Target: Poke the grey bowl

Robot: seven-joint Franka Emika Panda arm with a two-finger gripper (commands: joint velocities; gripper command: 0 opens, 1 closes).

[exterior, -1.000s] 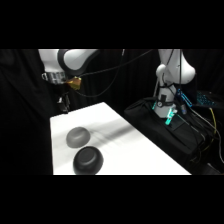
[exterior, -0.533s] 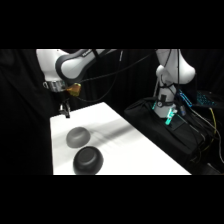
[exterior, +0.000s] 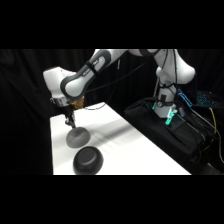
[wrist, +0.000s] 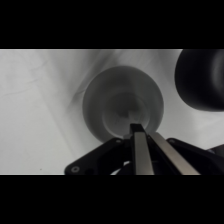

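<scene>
1. Matte grey, that was the grey bowl (exterior: pixel 76 137), lying dome-up on the white bench (exterior: pixel 125 145) toward its far left part.
2. The pincer (exterior: pixel 70 121) hung straight down over it from the white arm (exterior: pixel 80 82), its tip right at the dome's upper edge in the side view.
3. From the wrist, the grey bowl (wrist: pixel 122 107) filled the middle, with a ringed circle at its crown.
4. The pincer (wrist: pixel 141 131) had its two metal fingers (wrist: pixel 140 152) pressed together, side by side, nothing between them.
5. Their shared tip sat over the crown ring; whether it actually touched the surface, I could not tell.
6. A glossy black bowl (exterior: pixel 88 160) lay just beside the grey one, nearer the camera in the side view, also upside down.
7. In the wrist view that black bowl (wrist: pixel 202 80) showed at the upper right, apart from the grey one by a strip of bench.
8. The arm's base (exterior: pixel 167 95) stood at the upper right beside a black case (exterior: pixel 165 132), with a green light glowing there.
</scene>
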